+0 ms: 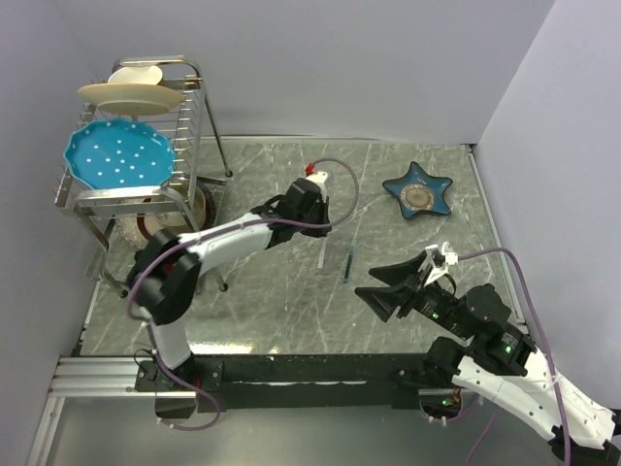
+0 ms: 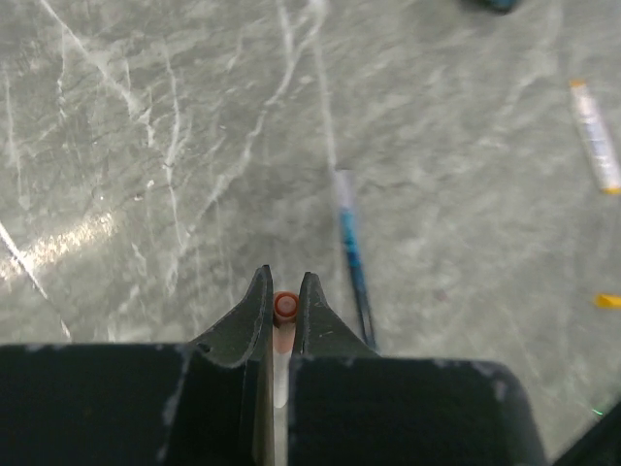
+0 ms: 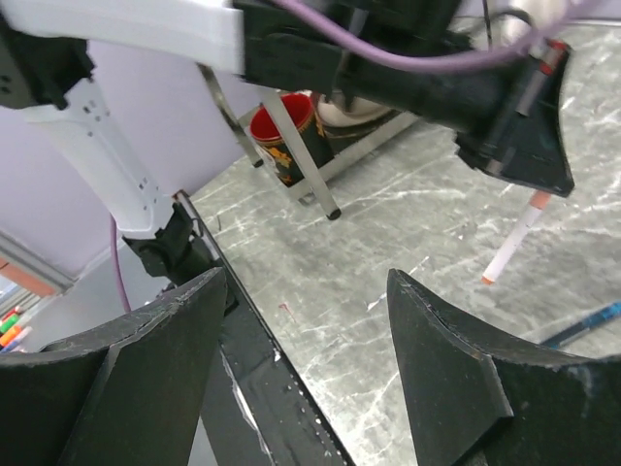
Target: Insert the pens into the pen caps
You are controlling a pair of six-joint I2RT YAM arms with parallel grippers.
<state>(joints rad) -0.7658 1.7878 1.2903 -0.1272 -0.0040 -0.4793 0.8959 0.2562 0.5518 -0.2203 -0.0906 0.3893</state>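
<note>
Now: left claw (image 2: 285,276) pinching red-tipped pen (image 2: 285,307); right claw (image 3: 306,277) spread, near table (image 3: 320,311) edge.

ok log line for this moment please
left gripper: shut on red-ended pen | right gripper: open, empty | blue pen: lying on table

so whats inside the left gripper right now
The left gripper is shut on a pen: its red-orange end shows between the jaws. Most of the barrel is sticking out of the gripper.
</note>
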